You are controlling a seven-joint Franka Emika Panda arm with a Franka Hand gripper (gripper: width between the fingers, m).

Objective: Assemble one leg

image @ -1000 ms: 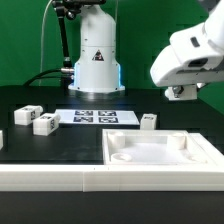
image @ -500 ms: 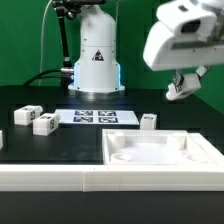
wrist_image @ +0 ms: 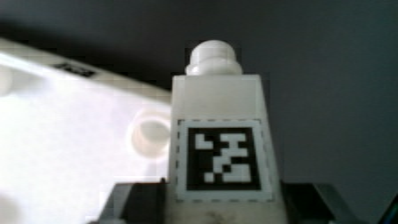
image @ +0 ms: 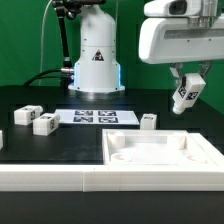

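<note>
My gripper is shut on a leg, a small white tagged block, and holds it in the air, tilted, above the right back of the large white square panel. In the wrist view the held leg fills the middle, its tag facing the camera and its round peg pointing away, with the dark fingers at both sides. The panel lies below it. Four more legs rest on the table: three at the exterior view's left and one by the panel's far edge.
The marker board lies flat in the middle of the black table. The robot's white base stands behind it. A white rail runs along the front edge.
The arm has risen a little and turned its wrist. The held leg still hangs above the panel's right side.
</note>
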